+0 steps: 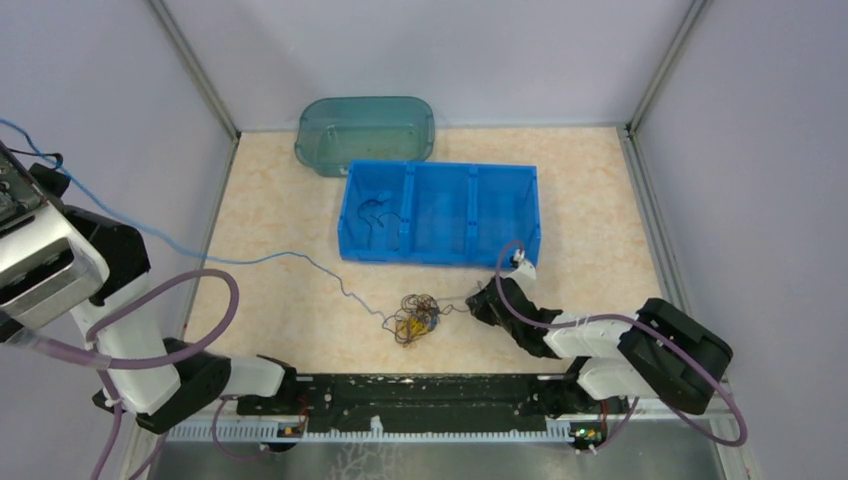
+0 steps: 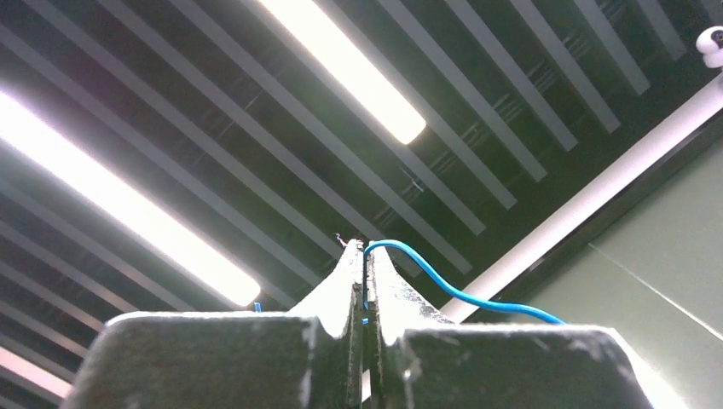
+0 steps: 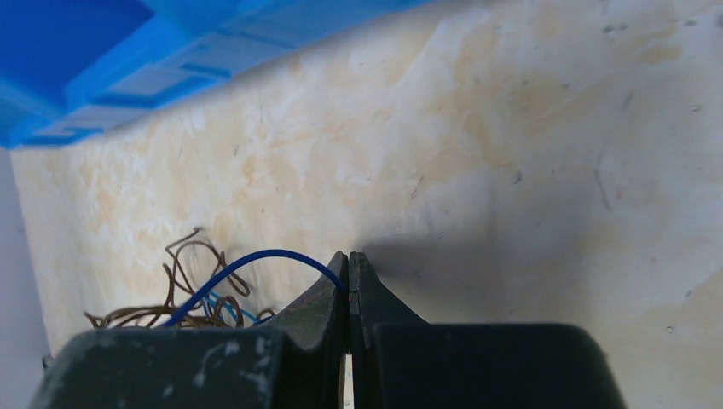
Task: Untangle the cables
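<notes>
At lower centre of the top view, the cables [image 1: 415, 320] lie clumped on the beige table [image 1: 270, 210], near the front of a blue three-compartment bin [image 1: 440, 250], with a teal tub [image 1: 365, 132] behind it. Beside the clump, the right gripper [image 3: 349, 260] is clenched on a dark-blue strand [image 3: 247, 258]. Raised at far left, the left gripper [image 2: 365, 256] pinches a light-blue wire [image 2: 452, 294].

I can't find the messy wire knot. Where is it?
In the top view, the cable clump lies on the table near the blue bin, just left of the right end effector.
</notes>
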Available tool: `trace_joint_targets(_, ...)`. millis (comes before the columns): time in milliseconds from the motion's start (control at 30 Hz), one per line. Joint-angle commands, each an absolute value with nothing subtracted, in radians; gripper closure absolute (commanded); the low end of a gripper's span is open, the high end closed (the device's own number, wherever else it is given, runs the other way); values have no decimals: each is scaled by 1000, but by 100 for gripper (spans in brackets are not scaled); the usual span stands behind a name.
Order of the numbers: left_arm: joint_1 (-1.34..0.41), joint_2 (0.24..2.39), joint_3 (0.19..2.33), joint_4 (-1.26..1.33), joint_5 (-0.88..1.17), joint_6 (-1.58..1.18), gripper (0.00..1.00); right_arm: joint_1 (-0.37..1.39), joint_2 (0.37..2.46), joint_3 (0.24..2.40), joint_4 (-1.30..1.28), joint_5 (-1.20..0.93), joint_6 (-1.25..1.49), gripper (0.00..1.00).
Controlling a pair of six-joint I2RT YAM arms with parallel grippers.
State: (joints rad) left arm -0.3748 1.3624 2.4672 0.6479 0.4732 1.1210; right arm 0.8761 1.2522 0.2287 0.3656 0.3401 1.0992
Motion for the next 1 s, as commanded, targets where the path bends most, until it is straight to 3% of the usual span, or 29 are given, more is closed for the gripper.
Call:
trace_joint_targets(0, -371, 1375, 2482, 681, 440, 1178, 100, 812, 1262, 189, 250, 357, 1195, 100)
trace_joint_targets(333, -371, 1327, 2339, 645, 423, 1169, 100, 737, 1063, 228, 140, 372, 1101, 100)
trace_joint_targets(367, -370, 1332, 2346, 643, 419, 1166, 100, 710, 1035, 224, 150, 341, 1064, 97)
trace_joint_targets(400, -371, 1329, 2344, 630, 413, 1146, 100, 706, 1008, 239, 150, 324, 998, 86)
trace_joint_targets(467, -371, 1296, 2300, 564, 404, 1070, 100, 729, 970, 291, 138, 274, 880, 55)
trace_joint_targets(533, -371, 1232, 2189, 481, 431, 984, 100, 751, 953, 352, 139, 209, 754, 36)
trace_joint_targets(767, -370, 1119, 1876, 347, 591, 742, 100, 767, 904, 470, 114, -75, 565, 25)
trace_joint_targets(967, -371, 1184, 1919, 303, 463, 555, 100, 805, 864, 580, -43, -123, 461, 22)
